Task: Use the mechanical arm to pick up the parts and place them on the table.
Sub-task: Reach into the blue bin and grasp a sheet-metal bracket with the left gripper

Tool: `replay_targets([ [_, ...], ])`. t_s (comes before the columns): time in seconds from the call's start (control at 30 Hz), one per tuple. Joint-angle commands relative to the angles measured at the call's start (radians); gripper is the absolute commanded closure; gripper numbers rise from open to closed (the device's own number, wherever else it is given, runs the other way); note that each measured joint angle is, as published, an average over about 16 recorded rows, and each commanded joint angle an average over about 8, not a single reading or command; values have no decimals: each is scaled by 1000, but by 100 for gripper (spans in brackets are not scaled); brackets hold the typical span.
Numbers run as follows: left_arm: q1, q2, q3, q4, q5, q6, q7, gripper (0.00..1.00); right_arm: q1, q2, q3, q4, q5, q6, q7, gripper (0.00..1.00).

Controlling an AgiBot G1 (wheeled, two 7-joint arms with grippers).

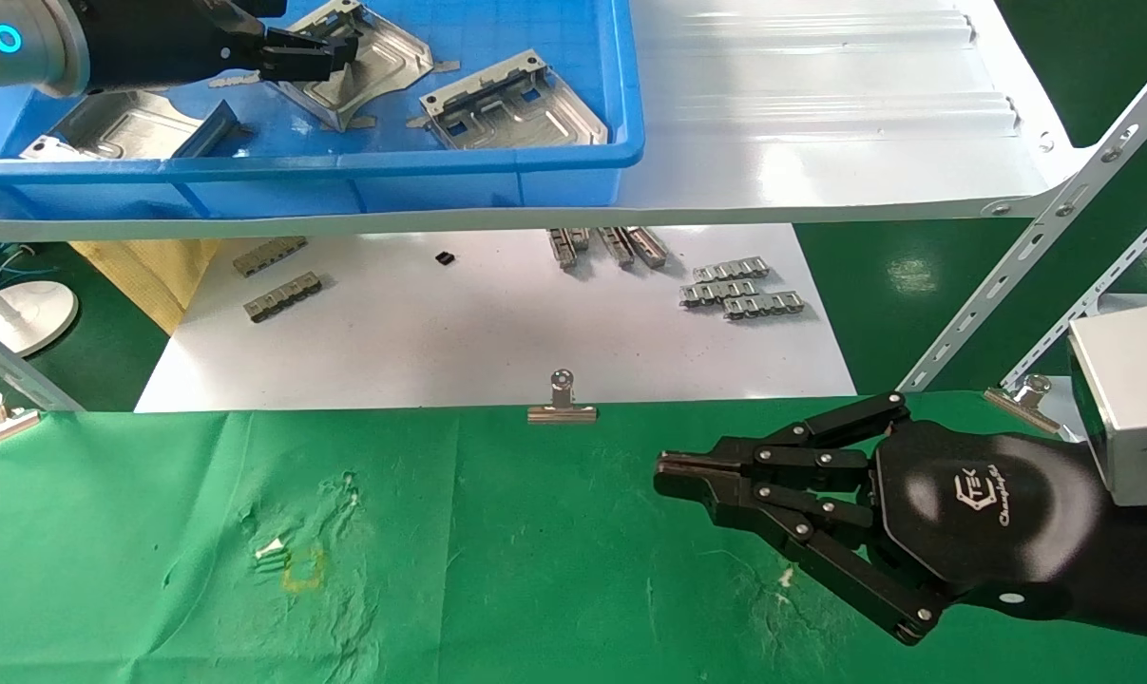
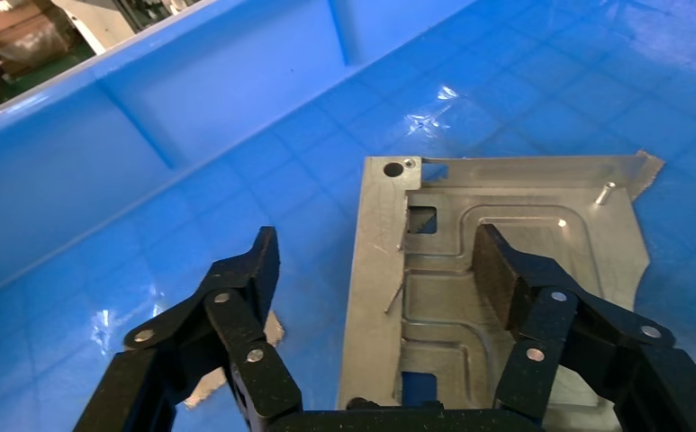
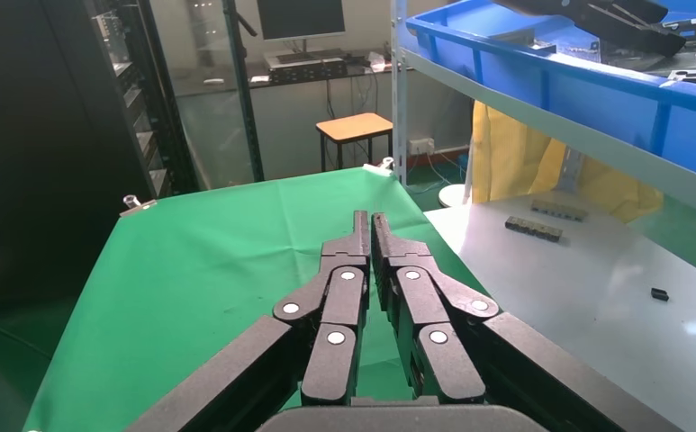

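Observation:
Three silvery parts lie in a blue bin [image 1: 497, 180] on the shelf: one [image 1: 388, 76] under my left gripper [image 1: 343, 49], one [image 1: 511, 104] to its right, one [image 1: 126, 128] to its left. In the left wrist view the left gripper [image 2: 375, 259] is open and straddles the long folded edge of a part [image 2: 524, 202]; one finger [image 2: 497, 270] is over the plate, the other [image 2: 254, 265] over the bin floor. My right gripper [image 1: 663, 472] [image 3: 371, 220] hovers shut and empty over the green table [image 1: 535, 570].
The bin sits on a glossy white ribbed shelf [image 1: 820, 123] with slanted metal braces [image 1: 1039, 237] at the right. Below it a white board [image 1: 497, 342] holds grey clip strips [image 1: 739, 290]. A binder clip [image 1: 562, 404] pins the cloth's far edge.

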Motion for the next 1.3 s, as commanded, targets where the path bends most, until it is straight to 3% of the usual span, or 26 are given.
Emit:
replay_targets([
  [0.03,-1,1,0,11,0,3,-7,100,0,0,0,0,0,0,0,0],
  [0.4,16,-18,-18,18,-26,22,-28,100,0,0,0,0,0,0,0,0],
  [0.93,4,-39,-44,-17,-64,78,23,100,0,0,0,0,0,0,0,0],
  [1.13,-19,-68,-64,-41,-93,179,69,100,0,0,0,0,0,0,0,0],
  [1.3,-28,-107,-74,-68,-113,364,130,100,0,0,0,0,0,0,0,0],
])
